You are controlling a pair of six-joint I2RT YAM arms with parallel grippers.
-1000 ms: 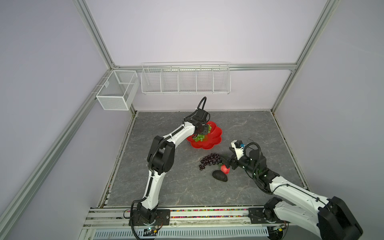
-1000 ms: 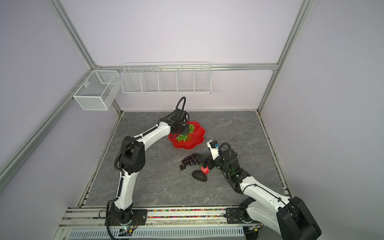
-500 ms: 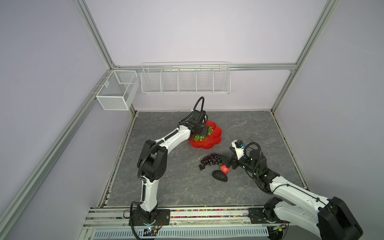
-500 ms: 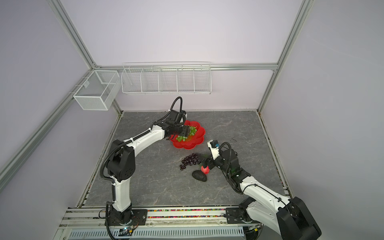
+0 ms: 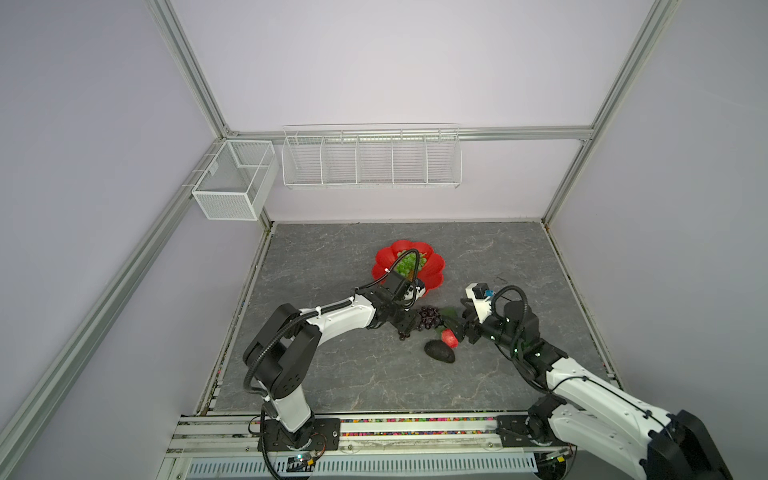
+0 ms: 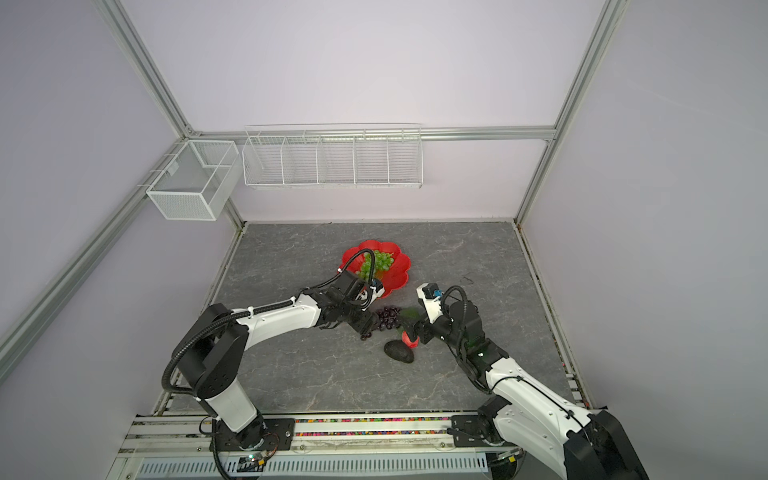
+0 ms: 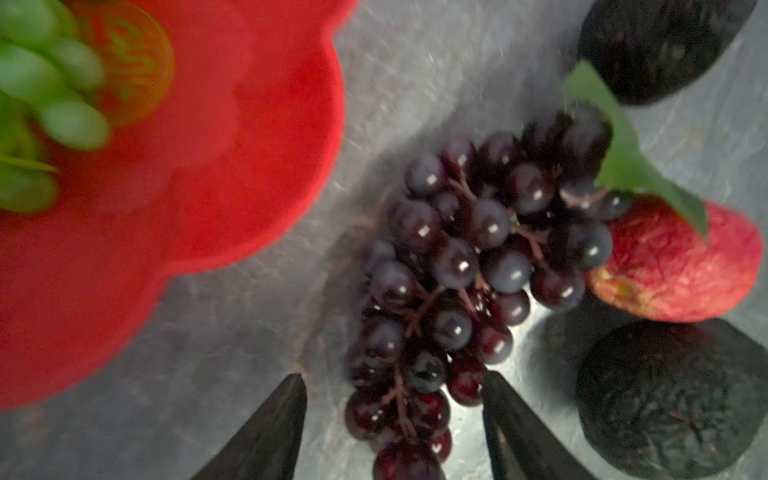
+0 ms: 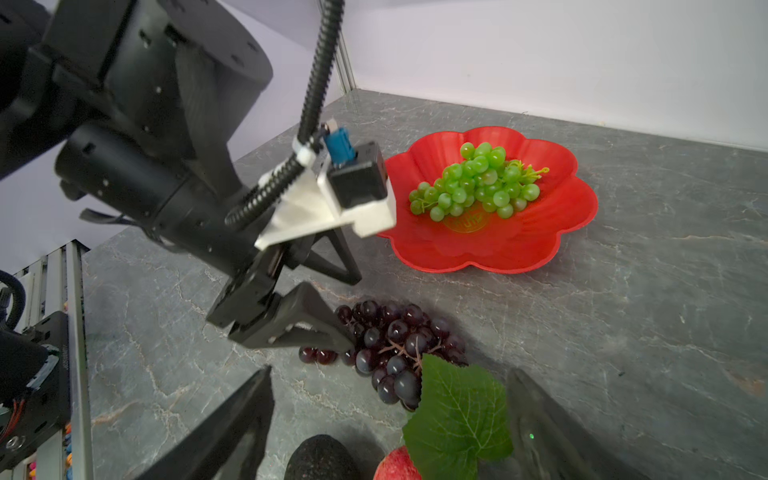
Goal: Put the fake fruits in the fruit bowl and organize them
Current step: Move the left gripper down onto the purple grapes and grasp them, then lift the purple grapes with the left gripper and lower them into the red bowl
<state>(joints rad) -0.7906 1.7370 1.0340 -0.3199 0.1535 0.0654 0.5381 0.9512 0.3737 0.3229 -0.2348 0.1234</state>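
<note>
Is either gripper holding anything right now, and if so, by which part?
Nothing is held. The left gripper stands open astride the narrow end of the purple grape bunch; the right gripper is open by the green leaf.

Both top views are lit evenly from overhead, pretty flat, pale walls point(image 5: 374, 62) a touch washed out, shadows soft. Left wrist cam is the messy one: red bowl point(image 7: 208, 166) and green grapes point(image 7: 41, 83) off to the side of the left gripper point(image 7: 393, 376) are smeared, purple grapes point(image 7: 457, 257) right at its tips are sharper, with white glints and some tabletop point(image 7: 536, 328) glare beside them. Right wrist cam is crisp, only the right gripper point(image 8: 390, 374) itself looks soft up close.
</note>
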